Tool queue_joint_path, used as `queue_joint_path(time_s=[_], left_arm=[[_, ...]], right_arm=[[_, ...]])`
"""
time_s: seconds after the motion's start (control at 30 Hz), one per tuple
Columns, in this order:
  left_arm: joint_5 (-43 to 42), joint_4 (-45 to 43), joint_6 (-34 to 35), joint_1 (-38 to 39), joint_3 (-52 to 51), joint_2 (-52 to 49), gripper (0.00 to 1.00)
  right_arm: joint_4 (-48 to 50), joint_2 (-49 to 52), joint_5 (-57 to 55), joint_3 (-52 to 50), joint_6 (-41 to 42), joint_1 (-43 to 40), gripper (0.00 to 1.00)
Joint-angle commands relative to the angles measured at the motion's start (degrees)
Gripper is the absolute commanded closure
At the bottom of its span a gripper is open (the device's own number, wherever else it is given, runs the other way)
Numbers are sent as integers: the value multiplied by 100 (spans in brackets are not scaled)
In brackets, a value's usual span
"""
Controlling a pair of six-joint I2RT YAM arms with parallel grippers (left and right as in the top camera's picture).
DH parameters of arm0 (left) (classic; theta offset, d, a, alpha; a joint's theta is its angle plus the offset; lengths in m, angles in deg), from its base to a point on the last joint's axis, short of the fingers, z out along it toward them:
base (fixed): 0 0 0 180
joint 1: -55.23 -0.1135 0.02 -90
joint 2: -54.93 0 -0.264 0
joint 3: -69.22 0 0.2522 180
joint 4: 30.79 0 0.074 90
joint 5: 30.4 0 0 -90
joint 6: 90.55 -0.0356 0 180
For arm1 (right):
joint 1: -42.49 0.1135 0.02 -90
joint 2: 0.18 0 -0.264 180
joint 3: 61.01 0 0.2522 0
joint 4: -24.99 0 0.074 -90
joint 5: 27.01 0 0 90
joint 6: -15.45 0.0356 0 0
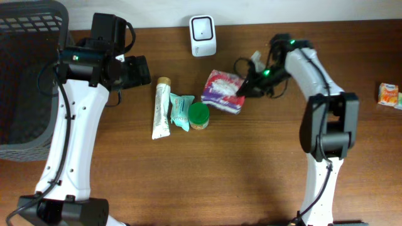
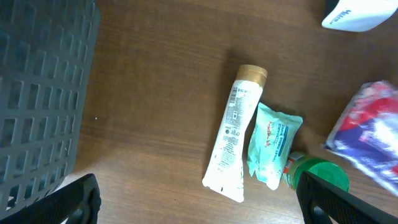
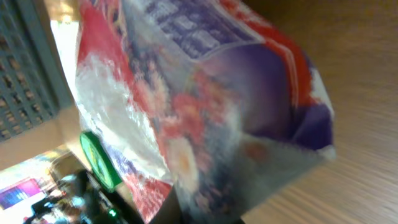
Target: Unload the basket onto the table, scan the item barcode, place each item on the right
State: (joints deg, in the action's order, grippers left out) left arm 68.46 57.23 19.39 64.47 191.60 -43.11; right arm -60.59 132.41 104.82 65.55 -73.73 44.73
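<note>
Item: purple-and-red packet (image 1: 221, 90) is held off the tabletop (image 1: 251, 163), near the white scanner (image 1: 203, 36).
Right jaws: clamped on the packet's edge, likely to lift its barcode toward the scanner.
Left jaws: wide apart, empty, out of the way.

Overhead view, two arms. The left arm (image 1: 70, 129) rises from its base at the near left corner of the table as a long white link, slanting away to a black wrist at the far left; a green lamp glows on the wrist. The left tool (image 1: 137, 70) points rightward, level above the table, jaws spread wide. In the left wrist view its two dark fingertips (image 2: 69, 200) stand at opposite lower corners.

The right arm (image 1: 325, 129) climbs from the near right base to a black elbow, runs on to the far side, then folds back leftward and down. The right tool (image 1: 244, 89) points left, low over the table, jaws closed together; green lamps glow along the wrist.
</note>
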Motion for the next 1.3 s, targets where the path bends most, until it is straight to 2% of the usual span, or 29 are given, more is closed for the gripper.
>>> queue_joint_path(time_s=[0.0,0.13,0.2,0.27,0.3,0.4,0.63,0.67,0.7,0.8,0.9,1.07,1.17,1.27], left_arm=[[39,2,-26,9,0,-4,1],[42,2,-26,9,0,-4,1],[42,2,-26,9,0,-4,1],[42,2,-26,9,0,-4,1],[42,2,-26,9,0,-4,1],[42,2,-26,9,0,-4,1],[42,2,-26,9,0,-4,1],[42,2,-26,9,0,-4,1],[39,2,-26,13,0,-4,1],[39,2,-26,13,0,-4,1],[42,2,-26,13,0,-4,1],[42,2,-26,13,0,-4,1],[42,2,-26,11,0,-4,1],[42,2,-26,11,0,-4,1]], right_arm=[[-542,-164,-839,678,-1145,-125,96],[-866,-162,-1751,625,-2214,-125,96],[-890,-157,-2592,623,-2310,-125,96],[-903,-149,-2922,623,-2304,-175,96],[-903,-140,-2855,623,-2284,-229,87],[-874,-107,-2852,623,-1937,-293,40],[-745,-103,-2835,625,-1075,-299,39],[-728,-109,-2841,636,-984,-299,33],[-811,-111,-2844,798,-748,-302,27],[-1484,-116,-2920,1823,-605,-129,24],[-1606,-116,-4201,2450,299,501,20],[-927,-96,-5974,1910,2312,1644,16],[-483,-96,-6957,1255,2868,2098,16],[238,-96,-7528,319,3014,2345,18]])
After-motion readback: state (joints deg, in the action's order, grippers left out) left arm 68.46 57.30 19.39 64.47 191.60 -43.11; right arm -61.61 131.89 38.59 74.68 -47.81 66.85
